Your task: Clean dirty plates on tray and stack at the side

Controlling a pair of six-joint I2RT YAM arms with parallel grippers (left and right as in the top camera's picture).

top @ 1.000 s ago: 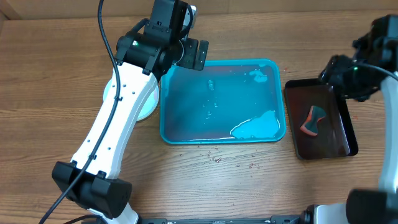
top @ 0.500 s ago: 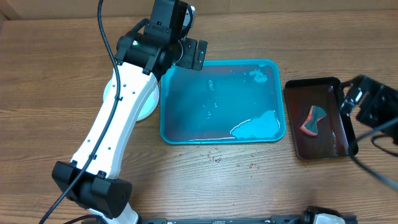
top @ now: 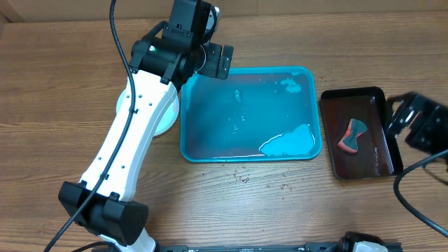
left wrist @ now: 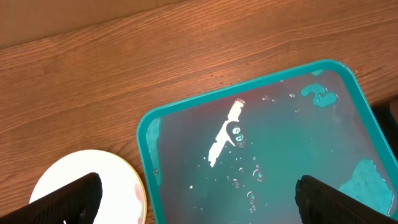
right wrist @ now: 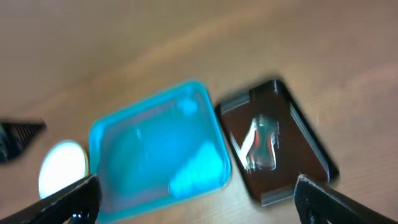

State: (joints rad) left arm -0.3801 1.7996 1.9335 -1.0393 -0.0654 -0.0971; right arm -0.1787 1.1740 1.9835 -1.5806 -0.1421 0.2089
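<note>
One yellow-rimmed white plate (left wrist: 115, 177) lies beside wet teal tray (left wrist: 280, 143).

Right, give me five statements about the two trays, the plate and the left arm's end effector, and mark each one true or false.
1. The large teal-blue rectangular plastic tray has no plates on it. True.
2. A small round white plastic plate with a yellow-green rim lies outside that tray, by its left edge. True.
3. The left end effector grips a plate. False: it is open and empty, over the tray's far left corner.
4. The small glossy black rectangular tray sits left of the teal tray. False: it sits to its right.
5. The black tray holds a red and grey-blue object. True.
</note>
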